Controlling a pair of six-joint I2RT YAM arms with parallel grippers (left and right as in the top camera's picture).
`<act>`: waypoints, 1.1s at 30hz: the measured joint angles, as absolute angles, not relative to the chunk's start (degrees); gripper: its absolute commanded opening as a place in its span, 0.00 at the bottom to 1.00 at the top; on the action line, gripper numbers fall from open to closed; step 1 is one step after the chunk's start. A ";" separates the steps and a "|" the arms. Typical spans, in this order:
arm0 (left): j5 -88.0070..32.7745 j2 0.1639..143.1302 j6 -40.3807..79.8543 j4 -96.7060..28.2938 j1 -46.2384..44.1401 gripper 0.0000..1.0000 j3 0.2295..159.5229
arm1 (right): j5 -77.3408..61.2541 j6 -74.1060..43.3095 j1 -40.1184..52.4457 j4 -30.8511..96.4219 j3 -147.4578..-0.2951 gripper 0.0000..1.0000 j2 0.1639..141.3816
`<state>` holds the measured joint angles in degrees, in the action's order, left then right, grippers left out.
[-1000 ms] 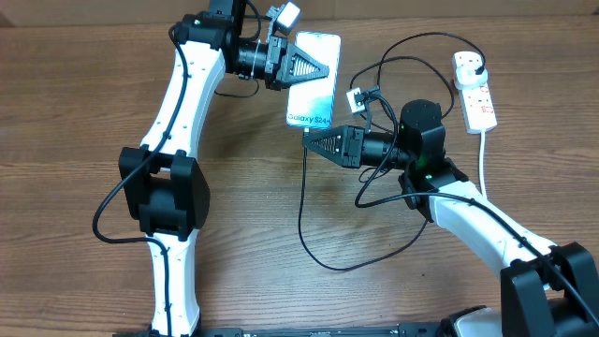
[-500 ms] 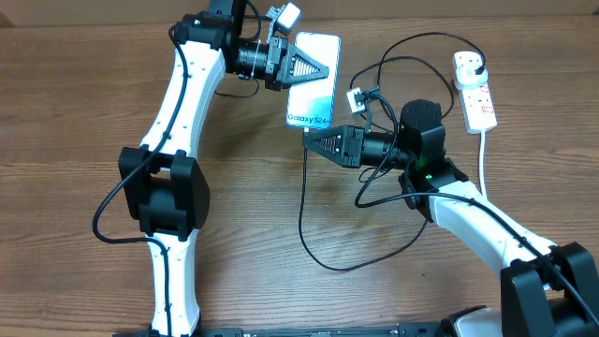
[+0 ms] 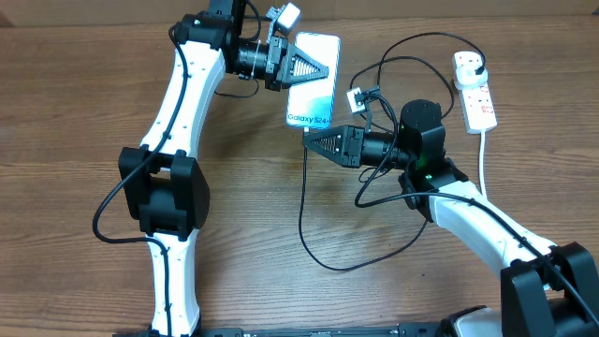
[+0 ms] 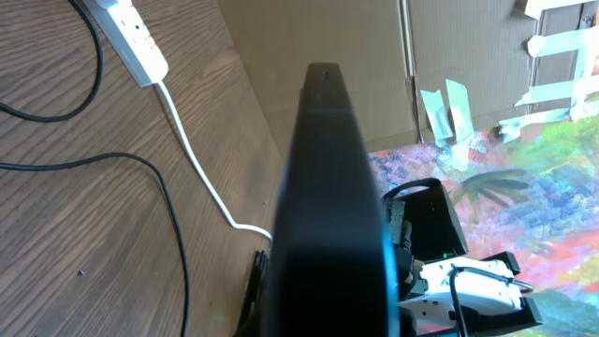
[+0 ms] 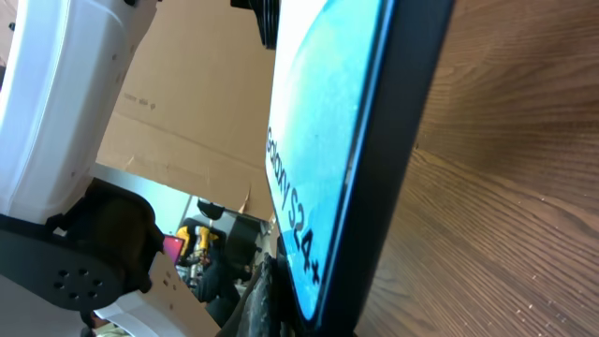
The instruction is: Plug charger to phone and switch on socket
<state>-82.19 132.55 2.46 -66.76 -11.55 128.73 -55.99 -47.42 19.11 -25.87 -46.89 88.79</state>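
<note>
The phone (image 3: 314, 103), its light blue screen reading "Galaxy S24", is held up off the table by my left gripper (image 3: 323, 67), which is shut on its upper part. In the left wrist view the phone (image 4: 328, 187) shows edge-on and dark. My right gripper (image 3: 314, 140) is shut at the phone's bottom edge, on the connector end of the charger (image 3: 301, 215), a thin black cable looping over the table. In the right wrist view the fingers (image 5: 281, 300) press against the phone's (image 5: 328, 112) lower edge. The charger's white plug (image 3: 473, 64) sits in the white socket (image 3: 478, 101) at the far right.
The socket's thick white cord (image 3: 483, 154) runs toward the front right; it also shows in the left wrist view (image 4: 197, 159), with the socket (image 4: 131, 33). The black cable loops lie between the right arm and the table's middle. A cardboard wall stands behind the table.
</note>
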 measured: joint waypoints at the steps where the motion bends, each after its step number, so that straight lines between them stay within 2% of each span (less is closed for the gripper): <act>1: -82.17 132.55 2.50 -66.74 -11.55 0.04 128.73 | -55.88 -47.88 19.11 -25.85 -46.87 0.04 88.79; 33: -80.07 132.55 2.63 -65.52 -11.49 0.05 128.73 | -51.72 -55.46 19.51 -25.43 -46.52 0.04 88.79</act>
<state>-80.07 132.55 2.63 -65.52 -11.49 128.73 -51.72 -55.46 19.51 -25.43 -46.52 88.79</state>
